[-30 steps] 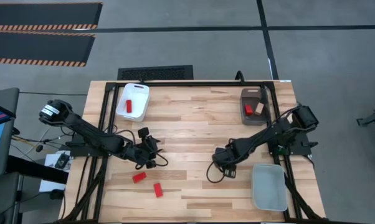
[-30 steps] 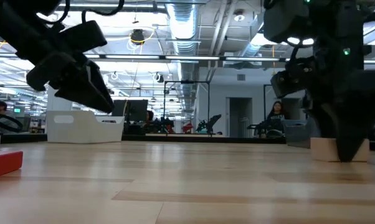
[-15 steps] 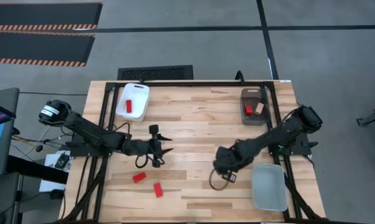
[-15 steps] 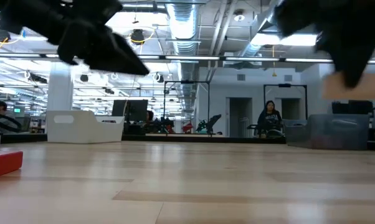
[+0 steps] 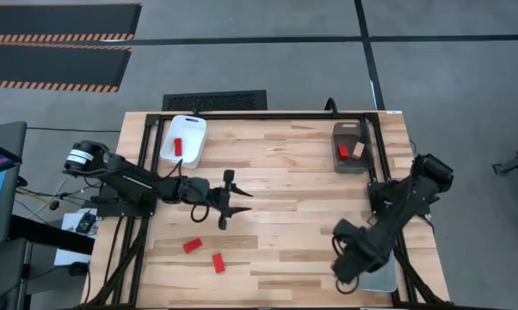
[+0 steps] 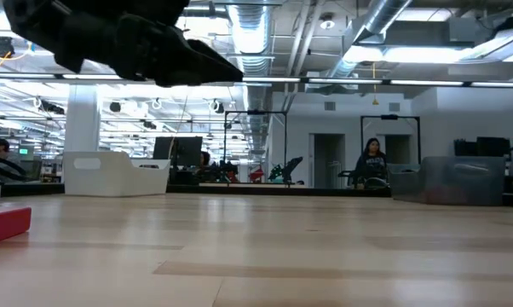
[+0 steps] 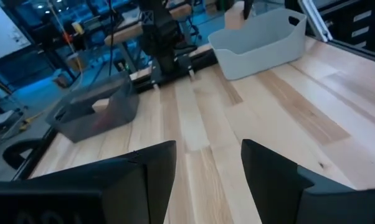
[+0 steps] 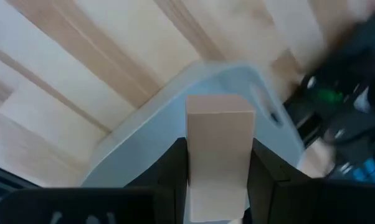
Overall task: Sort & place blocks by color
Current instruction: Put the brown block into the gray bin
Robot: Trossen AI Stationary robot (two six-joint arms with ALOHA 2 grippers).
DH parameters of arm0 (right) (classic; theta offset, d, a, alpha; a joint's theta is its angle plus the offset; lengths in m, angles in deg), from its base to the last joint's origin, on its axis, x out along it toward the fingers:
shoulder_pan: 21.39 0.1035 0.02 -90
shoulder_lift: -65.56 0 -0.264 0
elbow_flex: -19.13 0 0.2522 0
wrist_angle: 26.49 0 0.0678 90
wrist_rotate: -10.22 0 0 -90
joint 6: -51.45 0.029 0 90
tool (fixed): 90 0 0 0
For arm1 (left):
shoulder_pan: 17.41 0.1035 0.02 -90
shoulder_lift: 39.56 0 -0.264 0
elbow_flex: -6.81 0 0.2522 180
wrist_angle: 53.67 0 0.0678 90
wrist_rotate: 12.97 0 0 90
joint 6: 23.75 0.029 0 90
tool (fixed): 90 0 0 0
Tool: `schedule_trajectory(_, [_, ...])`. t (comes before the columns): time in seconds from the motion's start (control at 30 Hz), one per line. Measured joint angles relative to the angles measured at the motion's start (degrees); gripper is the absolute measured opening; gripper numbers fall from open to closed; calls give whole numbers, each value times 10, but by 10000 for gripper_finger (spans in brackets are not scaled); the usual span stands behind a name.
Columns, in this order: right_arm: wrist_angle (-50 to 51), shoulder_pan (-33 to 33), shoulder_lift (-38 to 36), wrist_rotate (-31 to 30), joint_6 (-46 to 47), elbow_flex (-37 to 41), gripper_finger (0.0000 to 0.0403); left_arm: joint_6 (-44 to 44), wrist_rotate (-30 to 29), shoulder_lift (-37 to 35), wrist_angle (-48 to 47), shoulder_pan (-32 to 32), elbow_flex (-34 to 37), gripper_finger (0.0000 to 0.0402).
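My right gripper [image 5: 343, 269] is shut on a pale wood block [image 8: 218, 143] and hangs over the far left corner of the clear tray [image 5: 375, 258]. My left gripper [image 5: 230, 201] is open and empty, raised above the table's middle, its fingers [image 7: 156, 171] apart. Two red blocks [image 5: 192, 245] [image 5: 218, 262] lie flat on the table near the left gripper's near side; one shows in the low view [image 6: 5, 226]. The white tray [image 5: 183, 140] holds a red block [image 5: 178, 145]. The brown tray [image 5: 349, 146] holds a red block [image 5: 343, 151] and a wood block [image 5: 358, 150]. My right gripper pinches the pale wood block between its two fingers, one on each long side [image 8: 194, 162], coming from above and pointing down. The block's free end [image 8: 218, 106] sticks out past the fingertips. It is lifted clear, above the clear tray's rim [image 8: 237, 68].
The clear tray [image 7: 256, 37] sits at the table's near right corner and the brown tray [image 7: 97, 112] at the far right. The white tray [image 6: 116, 175] stands at the far left. Bare wood lies between the arms. A person [image 6: 371, 162] stands far behind the table.
My right gripper has lifted the wood block off the table and carried it toward the near right, over the clear tray. My left gripper has risen and moved toward the table's right, staying open.
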Motion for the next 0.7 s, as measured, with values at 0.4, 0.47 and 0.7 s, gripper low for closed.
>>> schedule_trajectory(0.4, [-120, 123, 0, 6, 221, 84, 118, -6, 30, 11, 13, -2, 0, 173])
schedule_trajectory(0.47, [-159, 133, 0, 10, 237, 111, 118, -7, 30, 11, 6, -7, 0, 173])
schedule_trajectory(0.7, [-268, 129, 0, 9, 239, 187, 134, -28, 28, 11, -2, -23, 0, 173])
